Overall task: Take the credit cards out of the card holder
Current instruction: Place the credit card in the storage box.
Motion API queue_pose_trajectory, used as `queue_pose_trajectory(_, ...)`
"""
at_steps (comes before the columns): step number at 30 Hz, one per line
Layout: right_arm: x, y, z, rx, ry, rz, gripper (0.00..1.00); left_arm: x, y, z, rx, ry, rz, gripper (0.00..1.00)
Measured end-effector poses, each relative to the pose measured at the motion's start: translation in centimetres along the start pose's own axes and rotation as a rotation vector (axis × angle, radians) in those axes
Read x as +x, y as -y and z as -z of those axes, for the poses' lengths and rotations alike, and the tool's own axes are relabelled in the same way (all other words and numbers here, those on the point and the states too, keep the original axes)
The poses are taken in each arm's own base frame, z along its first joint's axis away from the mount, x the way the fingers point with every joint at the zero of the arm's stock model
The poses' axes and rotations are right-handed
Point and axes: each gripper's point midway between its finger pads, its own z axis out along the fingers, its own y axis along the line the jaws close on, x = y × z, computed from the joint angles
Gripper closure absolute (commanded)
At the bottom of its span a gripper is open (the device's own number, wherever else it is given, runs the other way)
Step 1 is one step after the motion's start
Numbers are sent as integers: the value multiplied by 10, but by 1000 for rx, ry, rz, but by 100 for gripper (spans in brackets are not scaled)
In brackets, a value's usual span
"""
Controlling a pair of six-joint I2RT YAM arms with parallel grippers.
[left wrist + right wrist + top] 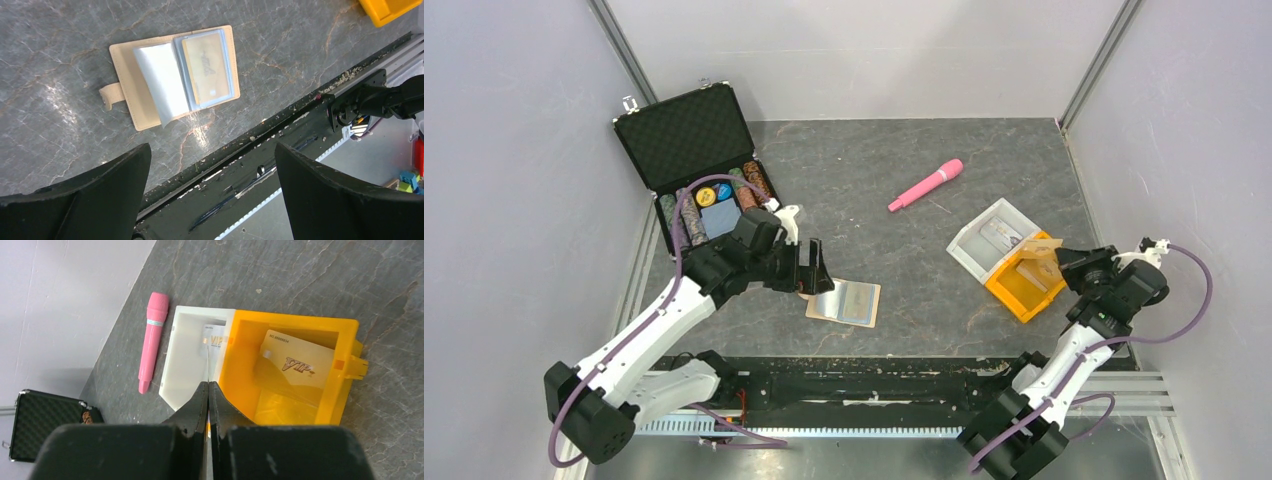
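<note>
The card holder [844, 302] lies open on the table, a tan wallet with clear sleeves. In the left wrist view the card holder [150, 82] shows a gold credit card [207, 65] in its right sleeve. My left gripper [816, 270] is open and empty, just left of the wallet; its jaws [211, 150] stand wide apart. My right gripper [1064, 260] is shut on a credit card [1041, 245] above the trays. The held card [207, 362] shows edge-on in the right wrist view. One card [297, 360] lies in the orange tray [240, 370], another [216, 339] in the white tray [187, 360].
A pink toy microphone [925, 185] lies at mid-back. An open black poker-chip case [696, 170] stands at the back left. The white tray [986, 240] and orange tray [1022, 292] sit side by side at the right. Grey walls enclose the table.
</note>
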Motion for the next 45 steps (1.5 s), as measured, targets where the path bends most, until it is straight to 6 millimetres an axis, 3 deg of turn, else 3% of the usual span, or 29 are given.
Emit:
queue_pose_trajectory(5, -5, 9, 0, 43, 23, -4, 100, -5, -1, 8, -9, 45, -15, 0)
queue_pose_trajectory(21, -11, 28, -7, 106, 53, -25, 100, -3, -2, 9, -16, 35, -12, 0)
queue_pose_trajectory(28, 4, 41, -12, 110, 50, -81, 100, -2, -3, 9, -20, 36, -12, 0)
queue_pose_trajectory(36, 3, 46, -16, 102, 88, -91, 100, -4, -6, 9, -37, 44, -12, 0)
queue_pose_trajectory(45, 17, 65, -25, 126, 82, -144, 100, -3, -7, 9, -42, 43, -11, 0)
